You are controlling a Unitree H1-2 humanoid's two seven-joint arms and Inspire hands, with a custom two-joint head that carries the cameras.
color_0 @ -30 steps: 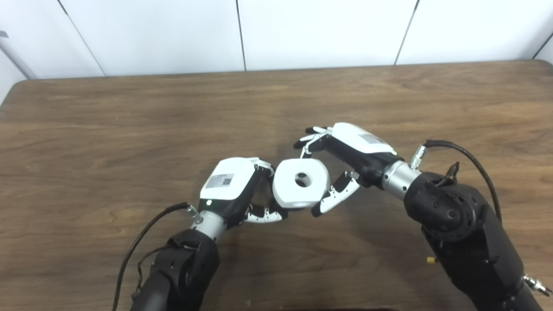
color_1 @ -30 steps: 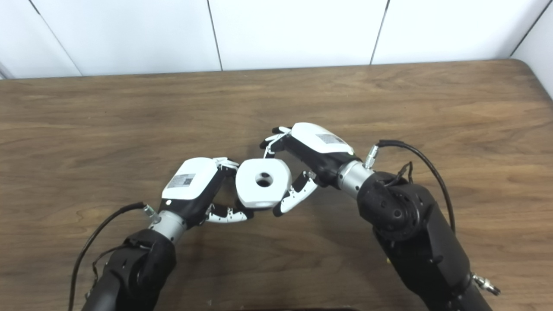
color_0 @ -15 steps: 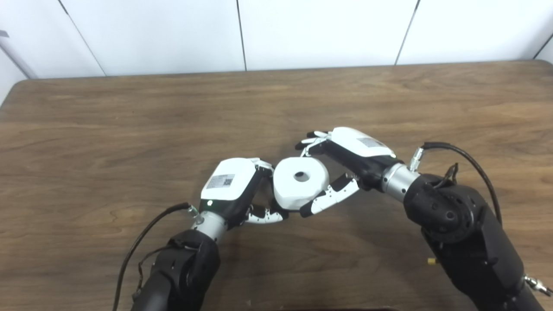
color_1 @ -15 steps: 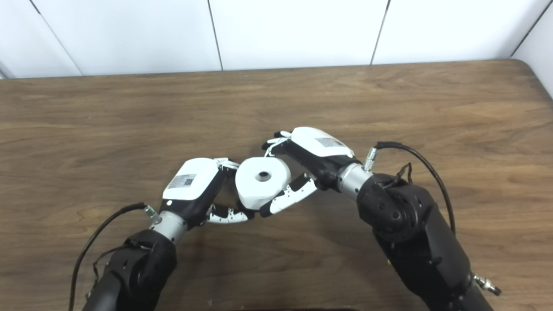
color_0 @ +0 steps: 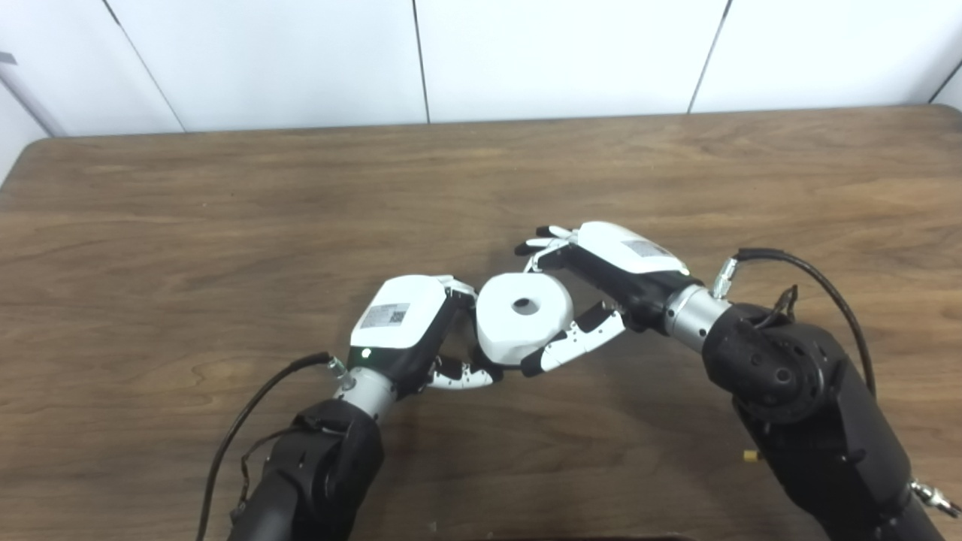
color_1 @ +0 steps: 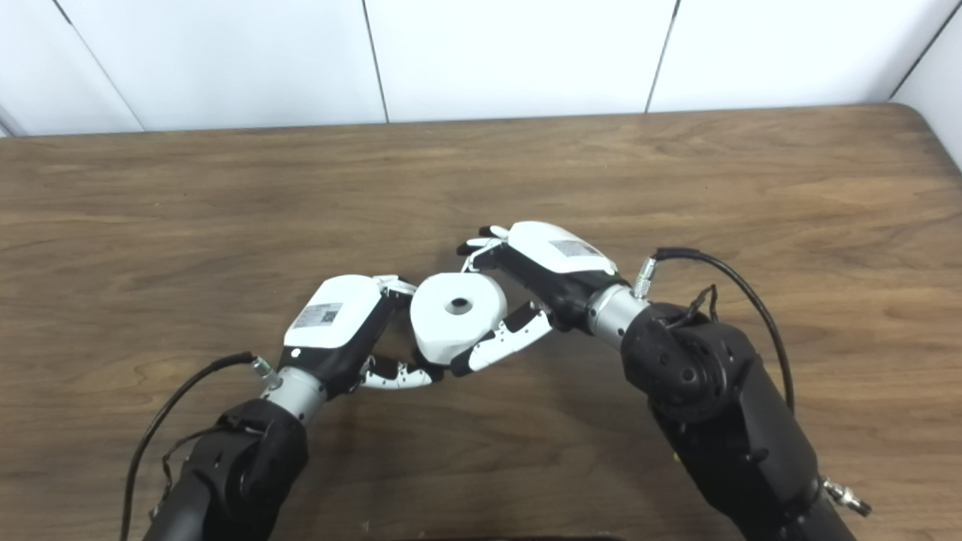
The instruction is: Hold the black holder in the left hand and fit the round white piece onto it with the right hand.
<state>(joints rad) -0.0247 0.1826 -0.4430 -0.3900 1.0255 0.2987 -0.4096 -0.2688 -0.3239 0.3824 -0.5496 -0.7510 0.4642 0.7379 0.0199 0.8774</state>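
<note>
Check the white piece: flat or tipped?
Tipped. The round white piece shows its top face and centre hole angled toward the camera, side wall visible below, between the left robot hand and right robot hand. Seating on the holder: cannot tell.

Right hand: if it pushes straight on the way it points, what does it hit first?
Probably the round white piece already in the right hand, then the left hand just beyond. Depth is unclear.

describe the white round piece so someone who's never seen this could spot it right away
Start at the near middle of the brown wooden table, where the left hand and right hand meet. The white round piece sits between them: a thick puck with a dark hole through its top, the only loose white thing there.
</note>
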